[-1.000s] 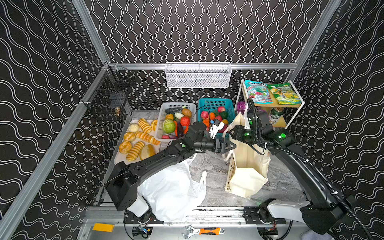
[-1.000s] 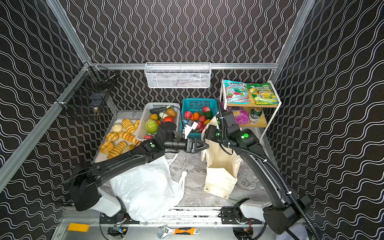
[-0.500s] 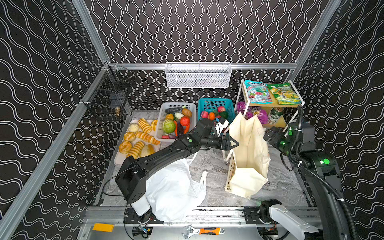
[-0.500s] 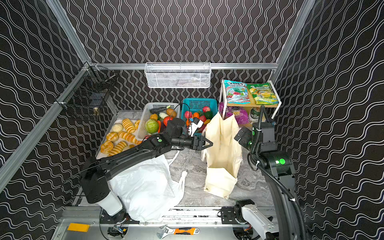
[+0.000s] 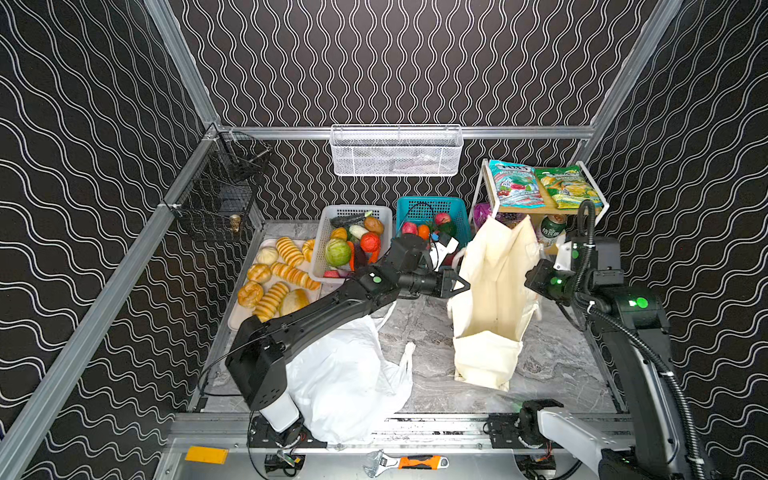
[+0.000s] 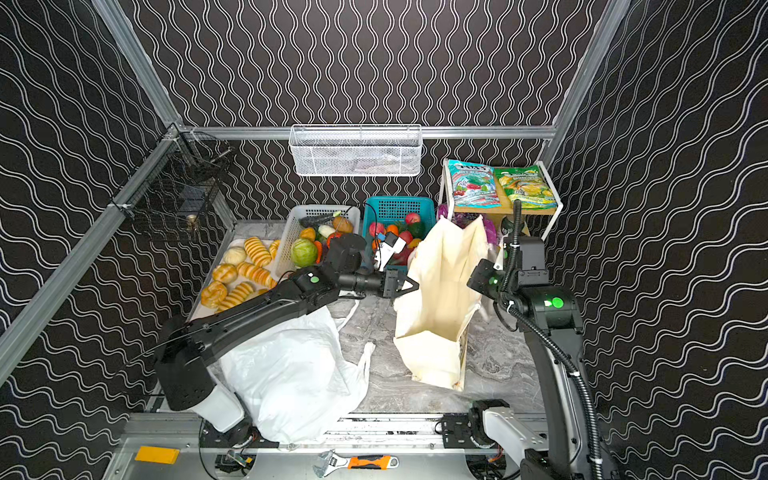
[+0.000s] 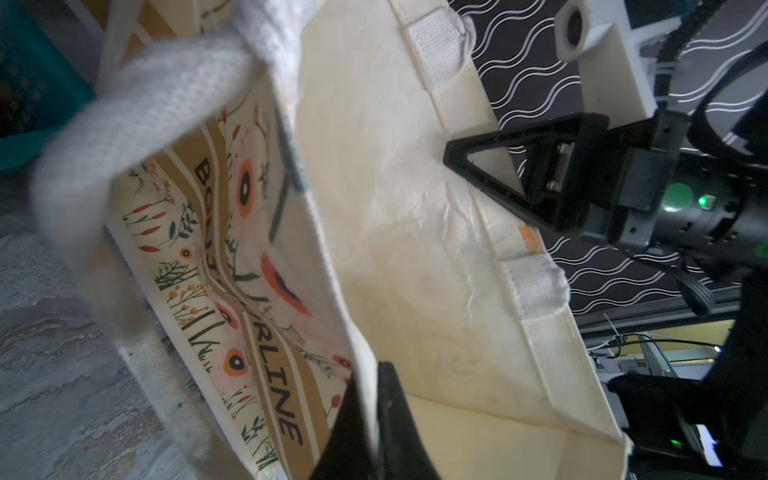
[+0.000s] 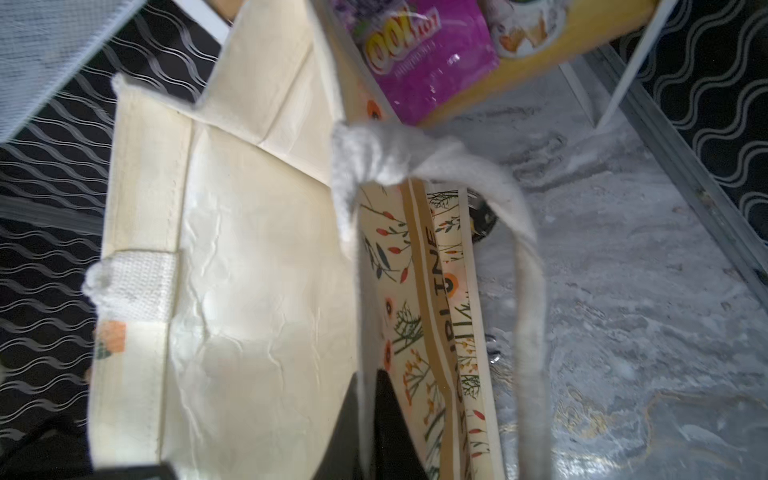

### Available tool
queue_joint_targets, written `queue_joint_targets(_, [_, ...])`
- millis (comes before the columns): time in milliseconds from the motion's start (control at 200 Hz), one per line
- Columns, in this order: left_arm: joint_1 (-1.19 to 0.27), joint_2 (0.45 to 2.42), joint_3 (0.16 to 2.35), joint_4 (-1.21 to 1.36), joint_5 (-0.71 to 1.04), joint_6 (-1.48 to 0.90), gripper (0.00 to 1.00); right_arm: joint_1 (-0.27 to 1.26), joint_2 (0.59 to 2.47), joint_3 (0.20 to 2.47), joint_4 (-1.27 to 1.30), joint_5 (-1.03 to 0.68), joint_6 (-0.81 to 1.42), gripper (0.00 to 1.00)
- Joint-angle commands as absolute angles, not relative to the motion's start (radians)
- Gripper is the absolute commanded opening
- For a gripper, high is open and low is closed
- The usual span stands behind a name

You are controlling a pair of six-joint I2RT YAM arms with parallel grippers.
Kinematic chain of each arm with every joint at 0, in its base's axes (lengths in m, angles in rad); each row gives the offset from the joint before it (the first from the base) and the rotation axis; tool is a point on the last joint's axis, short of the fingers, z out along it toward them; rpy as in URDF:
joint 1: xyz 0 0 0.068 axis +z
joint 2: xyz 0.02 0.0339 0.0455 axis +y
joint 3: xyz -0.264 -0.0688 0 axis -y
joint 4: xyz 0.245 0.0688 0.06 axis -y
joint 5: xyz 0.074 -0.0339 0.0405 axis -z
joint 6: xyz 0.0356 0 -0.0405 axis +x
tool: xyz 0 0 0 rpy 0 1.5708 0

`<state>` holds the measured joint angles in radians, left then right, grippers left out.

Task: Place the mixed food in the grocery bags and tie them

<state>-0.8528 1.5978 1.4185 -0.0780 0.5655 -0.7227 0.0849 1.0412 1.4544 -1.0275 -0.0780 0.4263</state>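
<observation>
I've got the left gripper (image 5: pixel 462 286) and right gripper (image 5: pixel 529 277) each pinched onto opposite rims of the cream canvas tote (image 5: pixel 490 291), upright on the grey marble table (image 5: pixel 415 324) between them, so its mouth gapes for loading.

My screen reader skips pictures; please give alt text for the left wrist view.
The left gripper pinches one rim of the open cream tote, and the right gripper holds the opposite rim. Floral print covers its outside.

Bags in front, food behind
The canvas tote (image 5: pixel 494 299) stands right of the plastic carrier bag (image 5: pixel 345 378) — behind them, left to right: bread tray (image 5: pixel 237 319), baskets (image 5: pixel 357 208), rack (image 5: pixel 479 187).
</observation>
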Motion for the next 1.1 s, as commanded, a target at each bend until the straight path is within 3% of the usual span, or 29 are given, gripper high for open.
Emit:
queue_joint_targets(0, [-0.853,1.509,1.407,-0.086,0.533,-0.696,0.00,0.087,1.036,1.491,-0.998,-0.258,0.389,0.00])
queue_joint_targets(175, [-0.852,1.384,1.404,-0.312,0.346,-0.634,0.00,0.092,1.038,1.436,-0.890,-0.473,0.425,0.00])
queue_joint_targets(300, [-0.848,1.359,1.407,-0.426,0.274,-0.603,0.00,0.101,1.054,1.361,-0.823,-0.487,0.449,0.00])
queue_joint_targets(440, [-0.846,1.365,1.347,-0.389,0.295,-0.624,0.00,0.101,1.076,1.267,-0.781,-0.457,0.459,0.00])
queue_joint_targets(666, [-0.847,1.415,1.315,-0.341,0.373,-0.658,0.00,0.101,1.105,1.184,-0.831,-0.311,0.426,0.00])
queue_joint_targets(881, [-0.845,1.428,1.296,-0.400,0.317,-0.621,0.00,0.100,1.102,1.150,-0.865,-0.217,0.422,0.00])
queue_joint_targets(1096, [-0.849,1.496,1.246,-0.190,0.467,-0.717,0.00,0.089,1.099,1.155,-0.964,0.094,0.430,0.00])
